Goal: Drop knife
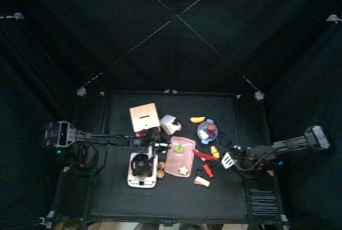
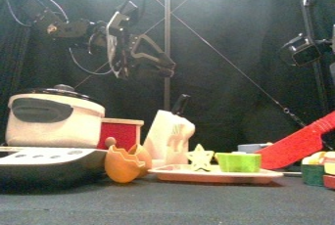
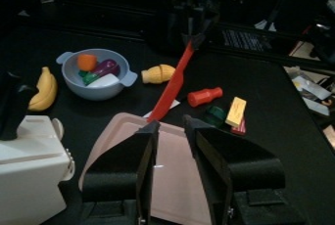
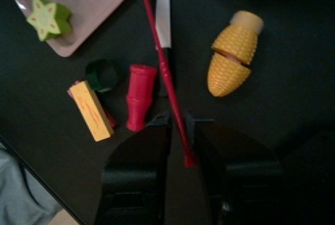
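While the right gripper (image 4: 181, 141) hangs above the table (image 1: 114, 109), its jaws stand apart on either side of the red handle of the knife (image 4: 160, 72), so whether it pinches the handle or has let go I cannot tell. From the left wrist view the knife (image 3: 174, 72) slants down from that gripper (image 3: 197, 22) to the pink plate (image 3: 118, 136), its blade end at the plate's edge. Beside the handle lie a small red piece (image 4: 139, 97), an orange block (image 4: 92, 110) and a corn cob (image 4: 232, 53); a green star (image 4: 49, 17) sits on the plate (image 4: 92, 19). The left gripper (image 3: 174, 160) is released, jaws slightly apart by the plate and holding nothing. Near it stand a grey bowl (image 3: 92, 77) of fruit and a banana (image 3: 43, 89).
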